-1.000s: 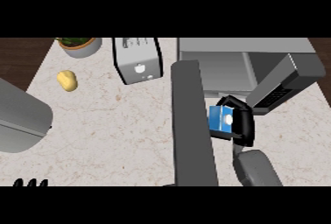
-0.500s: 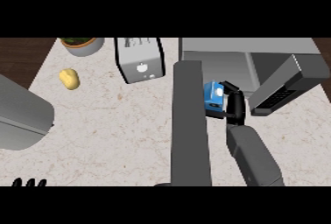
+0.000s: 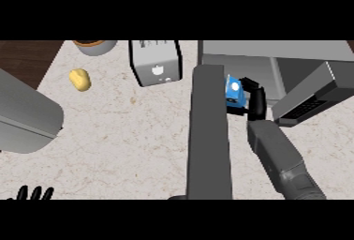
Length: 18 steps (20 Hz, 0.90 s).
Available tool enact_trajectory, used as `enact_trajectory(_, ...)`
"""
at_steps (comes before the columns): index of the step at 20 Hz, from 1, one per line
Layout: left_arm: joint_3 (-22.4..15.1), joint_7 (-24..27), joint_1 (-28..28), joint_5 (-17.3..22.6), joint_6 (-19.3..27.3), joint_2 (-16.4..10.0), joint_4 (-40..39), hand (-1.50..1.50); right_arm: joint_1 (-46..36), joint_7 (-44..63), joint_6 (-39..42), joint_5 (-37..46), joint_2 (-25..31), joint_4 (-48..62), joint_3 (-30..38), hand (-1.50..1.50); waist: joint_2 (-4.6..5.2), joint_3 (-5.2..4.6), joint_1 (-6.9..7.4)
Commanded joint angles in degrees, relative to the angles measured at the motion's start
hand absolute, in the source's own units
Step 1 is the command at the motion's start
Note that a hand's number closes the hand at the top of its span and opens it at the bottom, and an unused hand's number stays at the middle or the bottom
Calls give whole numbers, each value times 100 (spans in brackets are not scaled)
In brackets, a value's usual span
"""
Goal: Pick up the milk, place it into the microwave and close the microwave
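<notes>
The milk (image 3: 234, 95) is a small blue carton with white marks, held in the air beside the open microwave door (image 3: 209, 131), a long grey slab running down the middle of the view. My right hand (image 3: 255, 101) is shut on the carton, its fingers curled round its right side. The microwave (image 3: 276, 61) stands at the upper right, its grey cavity just beyond the carton. Only the fingertips of my left hand (image 3: 33, 193) show at the lower left edge, straight and pointing up.
A white toaster (image 3: 156, 65) stands at the top centre. A yellow lemon-like fruit (image 3: 80, 79) lies at the upper left, near a plant pot. A large grey rounded body (image 3: 24, 115) fills the left edge. A dark keypad panel (image 3: 314, 101) slants at the right.
My right hand has carried the milk upward and a little left, from the counter's right side towards the microwave's opening. The left hand has stayed still.
</notes>
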<state>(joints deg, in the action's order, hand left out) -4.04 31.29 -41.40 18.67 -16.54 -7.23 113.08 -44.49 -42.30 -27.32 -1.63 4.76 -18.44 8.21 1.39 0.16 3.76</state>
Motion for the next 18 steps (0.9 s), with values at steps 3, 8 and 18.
enact_trajectory(3,59,0,221,8,-124,-107,-83,-150,-499,-49,-214,180,334,715,66,150,76,7,137)
enact_trajectory(8,73,-114,284,113,-148,-137,-30,-150,-576,-343,-574,385,503,886,-22,150,133,14,241)
enact_trajectory(18,133,71,373,68,-263,-152,-332,-150,-875,-770,-872,192,541,761,318,150,174,24,345)
